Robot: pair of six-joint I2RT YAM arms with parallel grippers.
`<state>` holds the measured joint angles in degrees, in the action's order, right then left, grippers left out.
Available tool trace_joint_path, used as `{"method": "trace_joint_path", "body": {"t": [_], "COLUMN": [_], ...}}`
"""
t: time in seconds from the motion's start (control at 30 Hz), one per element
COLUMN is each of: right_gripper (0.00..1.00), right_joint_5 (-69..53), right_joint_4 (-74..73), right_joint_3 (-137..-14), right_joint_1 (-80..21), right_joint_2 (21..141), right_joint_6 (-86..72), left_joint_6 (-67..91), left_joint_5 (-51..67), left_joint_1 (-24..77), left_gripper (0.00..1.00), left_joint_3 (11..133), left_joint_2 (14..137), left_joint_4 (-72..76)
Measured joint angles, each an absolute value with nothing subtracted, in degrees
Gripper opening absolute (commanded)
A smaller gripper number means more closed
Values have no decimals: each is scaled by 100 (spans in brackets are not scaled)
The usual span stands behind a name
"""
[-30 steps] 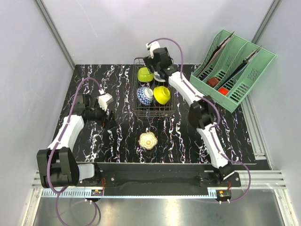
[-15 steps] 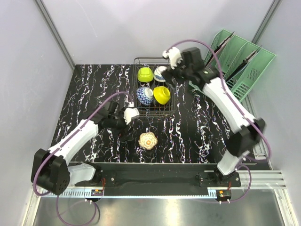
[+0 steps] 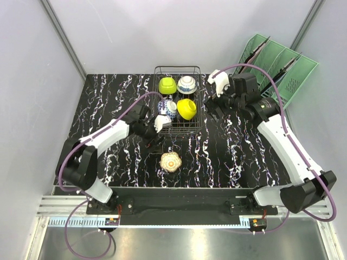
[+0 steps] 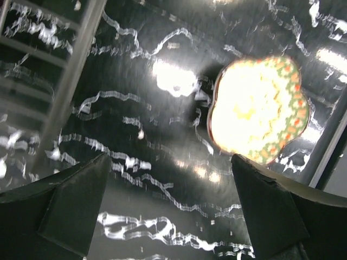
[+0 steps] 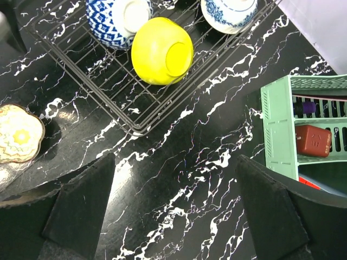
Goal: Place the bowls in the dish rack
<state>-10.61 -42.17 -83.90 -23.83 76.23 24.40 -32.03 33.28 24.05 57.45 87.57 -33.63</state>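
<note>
As far as the views show, four of five bowls are loaded, one to go. Dish rack [image 3: 181,128] sits at the far middle of the bench [image 3: 227,151].

Inside it:
- lime-green bowl [image 3: 167,85], far-left
- white floral bowl [image 3: 187,84], far-right
- blue-patterned bowl [image 3: 166,109], near-left
- yellow bowl [image 3: 186,109], near-right

Yellow and blue-patterned lie on their sides, touching each other. The right wrist view shows the yellow one's foot ring facing sideways. Rack looks about full. The near strip in front of that pair is the only bare wire I can see.

Left to load: scalloped bowl [image 3: 170,161], cream with a coloured patterned rim, upright on the bench just in front of the rack, clear of the wire.

Left tool [image 4: 169,161]: spread, nothing between the fingers. It hangs over the bench between the rack front and the scalloped bowl. Its wrist view has the bowl off to the right of the gap, not centred. My read: it's lining up for that pickup and needs to shift toward the bowl before closing.

Right tool [image 5: 174,160]: spread too, empty, over bare bench right of the rack, between it and the mint-green organizer [image 3: 271,70]. Touching nothing.

Organizer isn't part of the job. Dark flat items stand in its slots, with a red box [image 5: 316,142] at the near end of one.

Risk guess: glazed bowl with a wavy rim, so a rim pinch could slip.
</note>
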Motion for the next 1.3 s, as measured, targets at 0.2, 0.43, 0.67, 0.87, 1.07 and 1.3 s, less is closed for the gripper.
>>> {"method": "trace_joint_path", "body": {"t": [0.2,0.43,0.67,0.87,1.07,1.3], "right_gripper": [100,100,100,100,100,100], "right_joint_5": [-1175,-1313,-1317,-1319,-1330,-1441], "right_joint_4": [-4206,-4185,-4189,-4185,-4187,-4185], "right_joint_3": [-8392,-8479,-8582,-8659,-8659,-8659], "right_joint_1": [-2383,-2383,-2383,-2383,-2383,-2383], "right_joint_2": [7623,7876,7988,7988,7988,7972], "right_joint_6": [2432,2410,2377,2366,2311,2265], "left_joint_6": [-3159,-3146,-3144,-3129,-3122,-3118], "left_joint_5": [3972,4211,4077,3828,3651,3588], "left_joint_1": [2534,2587,2779,3030,3138,3181], "left_gripper": [93,74,63,45,17,0], "left_joint_3": [6020,6047,6047,6042,6042,6090], "left_joint_2": [9430,9806,9920,9950,9968,10103], "left_joint_4": [-3472,-3498,-3503,-3524,-3566,-3660]}}
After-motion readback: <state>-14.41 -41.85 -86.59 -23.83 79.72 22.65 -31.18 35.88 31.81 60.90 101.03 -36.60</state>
